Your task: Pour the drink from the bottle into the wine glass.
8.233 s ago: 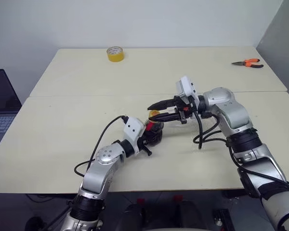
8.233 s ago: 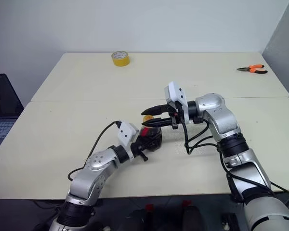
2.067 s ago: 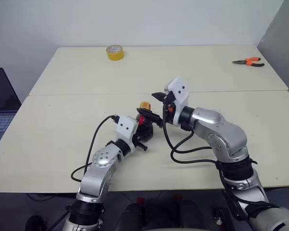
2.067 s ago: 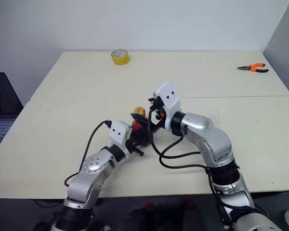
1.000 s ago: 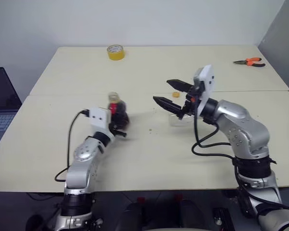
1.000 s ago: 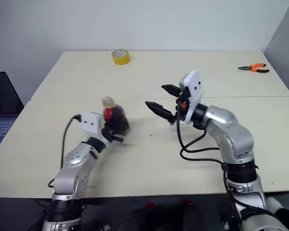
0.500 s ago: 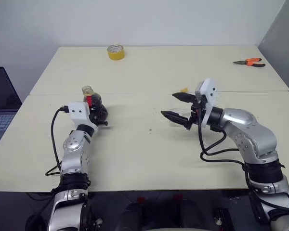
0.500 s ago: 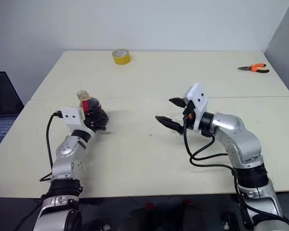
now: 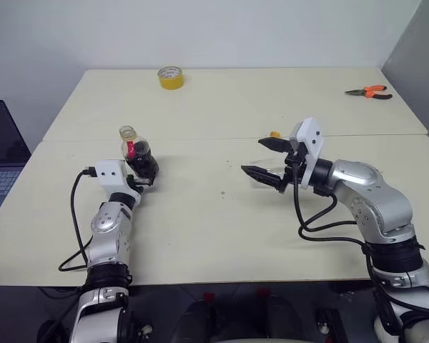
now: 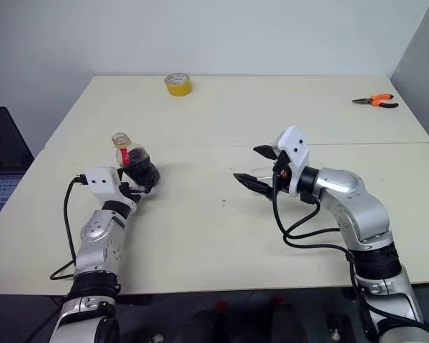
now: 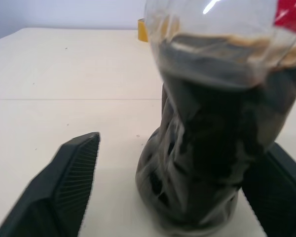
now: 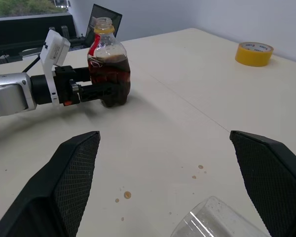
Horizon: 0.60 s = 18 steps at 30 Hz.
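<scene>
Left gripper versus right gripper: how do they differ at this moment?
The left gripper has the bottle standing upright between its fingers, with one finger clearly apart from it; the right gripper grips nothing. The left gripper sits low at the table, while the right gripper hovers close by the wine glass. Both are open.

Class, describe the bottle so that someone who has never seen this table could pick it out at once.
Start at the cream table and go to its left half, where the left gripper sits. Between its open fingers stands the bottle, uncapped, with a red label. Unlike the yellow tape roll at the far edge, it is clear and holds dark drink.
</scene>
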{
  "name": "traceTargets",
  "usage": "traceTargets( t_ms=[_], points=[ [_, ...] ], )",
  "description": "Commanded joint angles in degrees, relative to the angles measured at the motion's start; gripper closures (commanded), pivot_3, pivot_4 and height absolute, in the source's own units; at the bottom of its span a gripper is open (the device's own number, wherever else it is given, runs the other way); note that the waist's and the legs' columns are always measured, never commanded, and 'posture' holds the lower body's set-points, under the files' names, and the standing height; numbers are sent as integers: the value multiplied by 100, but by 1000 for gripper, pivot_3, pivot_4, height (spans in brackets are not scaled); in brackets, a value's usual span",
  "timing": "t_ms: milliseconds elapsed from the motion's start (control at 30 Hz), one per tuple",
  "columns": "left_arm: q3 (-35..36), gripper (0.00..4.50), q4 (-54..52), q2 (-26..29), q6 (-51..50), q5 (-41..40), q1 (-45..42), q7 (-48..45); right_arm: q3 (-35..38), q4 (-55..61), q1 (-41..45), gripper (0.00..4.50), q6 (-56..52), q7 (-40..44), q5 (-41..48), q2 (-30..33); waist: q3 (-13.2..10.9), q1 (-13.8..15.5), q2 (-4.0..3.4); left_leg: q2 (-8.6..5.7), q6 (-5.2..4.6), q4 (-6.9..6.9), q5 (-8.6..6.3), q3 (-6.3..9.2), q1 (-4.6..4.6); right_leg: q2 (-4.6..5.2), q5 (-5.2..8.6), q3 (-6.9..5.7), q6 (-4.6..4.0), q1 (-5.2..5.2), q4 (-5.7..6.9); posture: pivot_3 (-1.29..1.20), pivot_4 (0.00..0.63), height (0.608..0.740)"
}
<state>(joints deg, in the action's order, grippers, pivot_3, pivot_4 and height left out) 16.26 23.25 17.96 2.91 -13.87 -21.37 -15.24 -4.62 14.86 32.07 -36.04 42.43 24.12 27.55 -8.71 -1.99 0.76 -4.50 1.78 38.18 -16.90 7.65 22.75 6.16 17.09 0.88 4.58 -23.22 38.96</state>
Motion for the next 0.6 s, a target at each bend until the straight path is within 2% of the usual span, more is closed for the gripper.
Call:
traceTargets(
  t_ms=[33,233,433,600],
  points=[
    [175,25,-499,135,-76,-94,148,67,46,82,21,0,134,63,1,46,0,0,0,0,0,0,0,0,0,0,0,0,0,0,0,0,150,740],
    [62,25,-1260,159,-660,-314,543,-170,79,-73,58,0,201,166,-76,164,1,-3,1,0,0,-1,0,0,-1,0,0,1,0,0,0,0,150,740],
    [15,25,-1583,117,-909,-293,765,-193,72,-208,83,0,297,224,-147,247,1,0,1,0,0,1,0,-2,0,0,0,1,0,1,-1,0,150,740],
    [-116,25,-2235,194,-1146,-292,1206,-328,121,-348,78,0,341,447,-291,632,1,5,1,0,0,1,0,-3,0,1,0,2,0,1,-1,0,150,740]
  ],
)
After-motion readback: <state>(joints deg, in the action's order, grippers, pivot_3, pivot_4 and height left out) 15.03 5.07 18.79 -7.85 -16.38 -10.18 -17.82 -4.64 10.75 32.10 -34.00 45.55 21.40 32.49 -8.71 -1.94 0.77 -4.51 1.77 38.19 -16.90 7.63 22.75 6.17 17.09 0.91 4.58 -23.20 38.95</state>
